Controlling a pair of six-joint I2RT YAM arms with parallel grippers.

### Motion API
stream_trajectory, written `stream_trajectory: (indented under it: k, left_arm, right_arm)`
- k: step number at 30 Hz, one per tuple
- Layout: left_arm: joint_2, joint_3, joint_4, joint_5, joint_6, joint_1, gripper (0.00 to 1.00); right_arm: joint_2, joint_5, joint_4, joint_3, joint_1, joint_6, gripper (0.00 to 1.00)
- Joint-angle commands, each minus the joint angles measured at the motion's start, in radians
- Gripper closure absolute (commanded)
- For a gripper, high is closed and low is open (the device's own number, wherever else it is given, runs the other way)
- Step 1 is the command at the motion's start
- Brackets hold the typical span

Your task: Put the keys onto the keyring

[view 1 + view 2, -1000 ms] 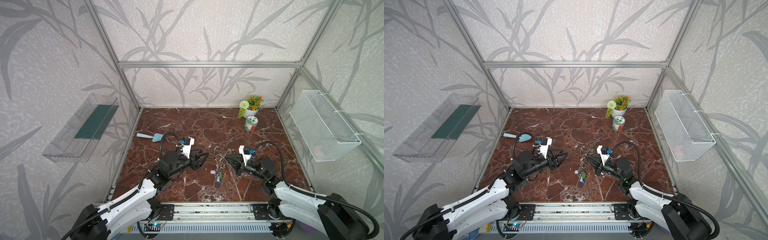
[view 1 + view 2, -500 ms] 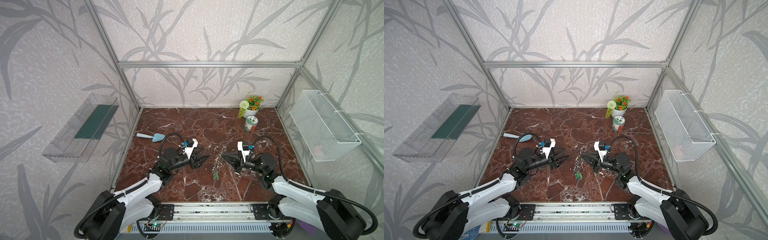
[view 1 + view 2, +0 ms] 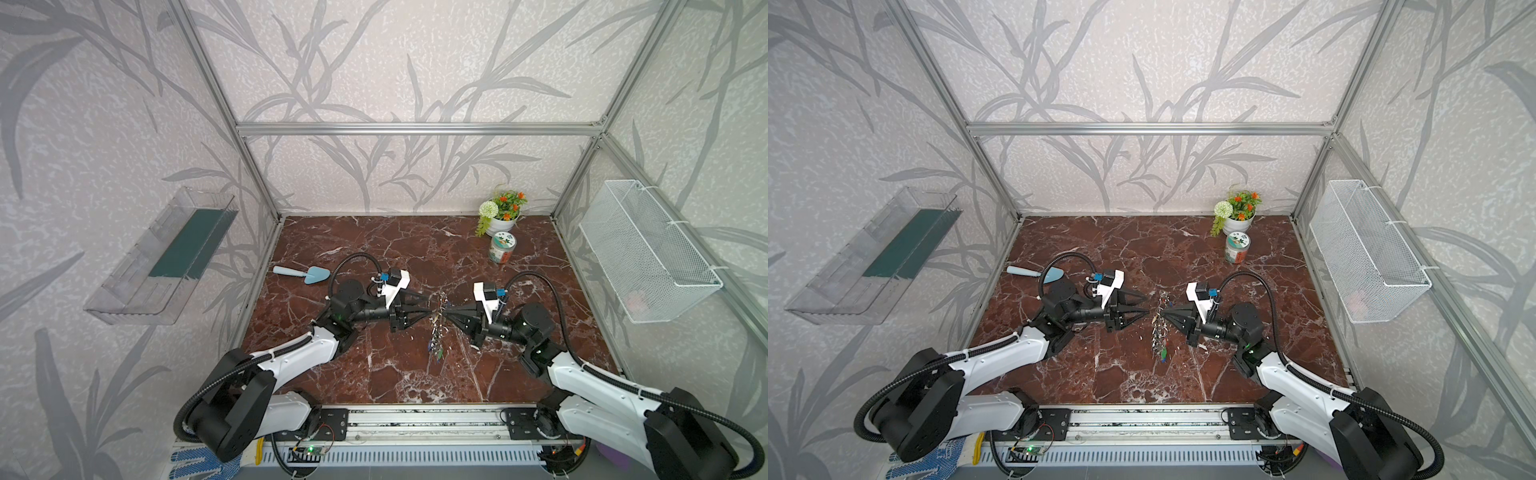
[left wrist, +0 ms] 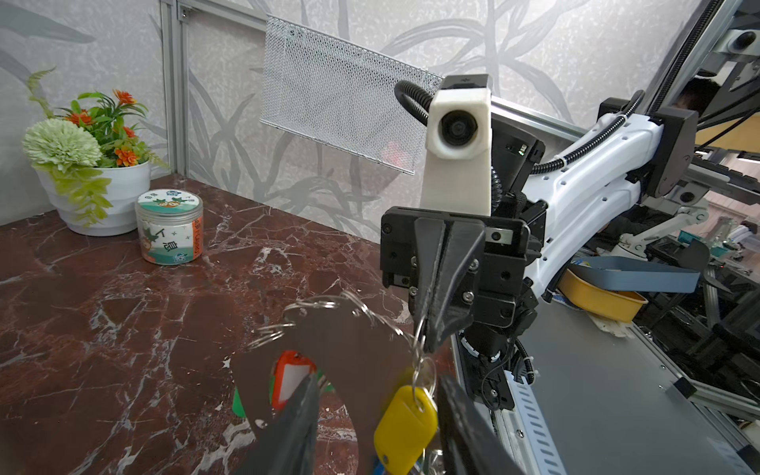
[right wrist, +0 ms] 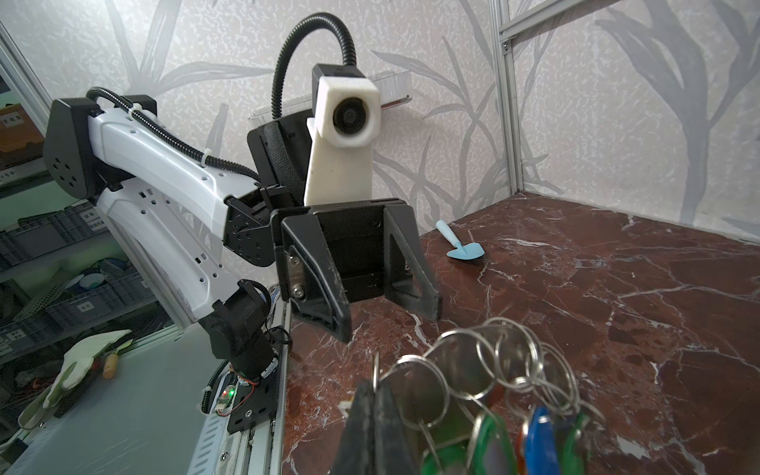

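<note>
1. Left wrist view: the right gripper point(image 4: 432, 347) is clenched on the thin wire of the keyring point(image 4: 329, 303). It holds the keyring up off the tabletop point(image 4: 123, 308), so the tagged bunch dangles beneath its fingertips.
2. The yellow-tagged keys point(image 4: 405, 427) hang by a small ring just below those fingertips. They are just ahead of the left gripper point(image 5: 386, 320), in line with the gap between its fingers.
3. The left gripper's jaws stand apart and grasp nothing. It faces the right gripper tip to tip, close in front.
4. Handling, as a judgement: the keys look light and stiff but hang loose on their ring, so they will likely swing and twist at a touch. The bare wire is thin and probably slippery. The flat plastic tag offers the broadest faces for the pads, and a hold there should steady the small ring for threading.
5. It is hard to tell whether that small ring already runs on the hoop or merely hangs against it.
6. The key blades are cut off at the frame edge, a blurred grey shape near the lens covers part of the hoop, and the hoop's opening is not visible. In both top views the bunch is too small to sort.
</note>
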Motion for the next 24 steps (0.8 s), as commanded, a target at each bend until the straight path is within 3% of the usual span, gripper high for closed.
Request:
stream_trajectory:
  k: [1,20,24]
  left_arm:
    - [0.013,0.037,0.063,0.054,-0.033,-0.014,0.54]
    - [0.031,0.056,-0.027,0.016,0.046,-0.074,0.68]
    - [0.026,0.058,-0.05,0.016,0.058,-0.074,0.76]
  right_arm:
    - [-0.016,-0.01,0.059,0.03,-0.003,0.008,1.0]
    - [-0.009,-0.01,0.065,0.034,-0.002,0.017,1.0]
    - [-0.013,-0.009,0.06,0.034,-0.002,0.015,1.0]
